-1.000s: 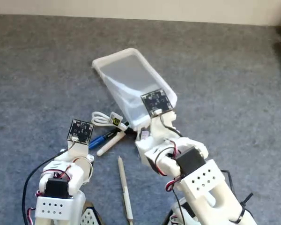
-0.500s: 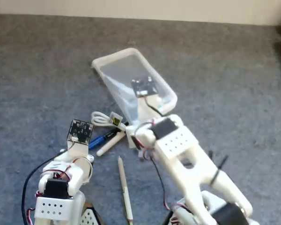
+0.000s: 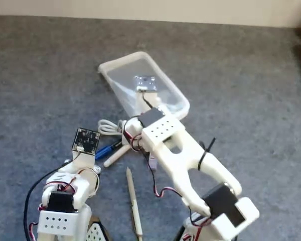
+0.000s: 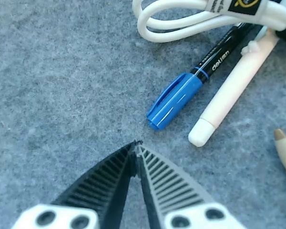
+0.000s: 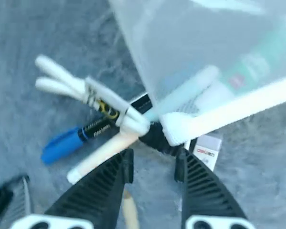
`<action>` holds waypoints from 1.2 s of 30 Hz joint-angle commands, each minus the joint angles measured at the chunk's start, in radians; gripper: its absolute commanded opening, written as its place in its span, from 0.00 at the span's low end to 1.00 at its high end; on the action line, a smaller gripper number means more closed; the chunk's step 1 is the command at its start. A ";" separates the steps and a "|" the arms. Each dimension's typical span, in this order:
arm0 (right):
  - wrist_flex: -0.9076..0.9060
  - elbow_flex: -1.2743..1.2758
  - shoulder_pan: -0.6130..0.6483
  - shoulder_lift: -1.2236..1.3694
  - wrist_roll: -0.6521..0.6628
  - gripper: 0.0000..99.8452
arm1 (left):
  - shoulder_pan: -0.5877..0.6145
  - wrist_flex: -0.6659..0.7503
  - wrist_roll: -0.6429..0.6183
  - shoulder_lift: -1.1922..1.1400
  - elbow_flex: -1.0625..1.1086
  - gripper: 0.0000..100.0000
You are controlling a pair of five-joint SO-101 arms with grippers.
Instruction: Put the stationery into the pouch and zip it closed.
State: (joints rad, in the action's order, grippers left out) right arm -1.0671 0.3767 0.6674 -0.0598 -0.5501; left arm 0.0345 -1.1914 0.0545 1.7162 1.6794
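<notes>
A translucent pouch [image 3: 140,80] lies at the table's middle with its mouth toward the arms. At the mouth sit a blue-capped pen [image 3: 108,149], a white pen [image 3: 115,154] and a looped white cable [image 3: 106,126]; a beige pen [image 3: 133,201] lies nearer the arm bases. My right gripper [image 5: 154,164] is open above the pouch's mouth corner [image 5: 181,129], with the blue-capped pen [image 5: 64,143] and white pen [image 5: 102,152] beside it. My left gripper [image 4: 136,143] is shut and empty, just short of the blue cap [image 4: 174,100], with the white pen [image 4: 233,88] alongside.
A small white eraser lies by the pouch mouth. Grey carpet [image 3: 251,75] covers the table, with open room left and right of the pouch. The right arm's body [image 3: 160,135] hangs over the pouch's near end.
The right arm has stretched forward, its wrist moving farther out over the pouch. The left arm and the stationery have kept still.
</notes>
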 commanded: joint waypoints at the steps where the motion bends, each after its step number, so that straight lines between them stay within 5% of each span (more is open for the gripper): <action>1: 0.016 -0.090 0.012 0.016 -0.106 0.15 | 0.013 -0.008 -0.009 0.012 0.022 0.00; 7: 0.019 -0.102 0.007 0.059 -0.163 0.15 | 0.013 -0.008 -0.009 0.012 0.022 0.00; 15: 0.022 -0.101 0.012 0.064 -0.503 0.15 | 0.013 -0.008 -0.009 0.012 0.022 0.00; 36: 0.094 -0.094 0.012 0.070 -0.611 0.15 | 0.013 -0.008 -0.009 0.012 0.022 0.00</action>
State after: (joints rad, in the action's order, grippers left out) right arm -0.9966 0.3353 0.6705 0.0184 -1.1485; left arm 0.0345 -1.1914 0.0545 1.7162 1.6794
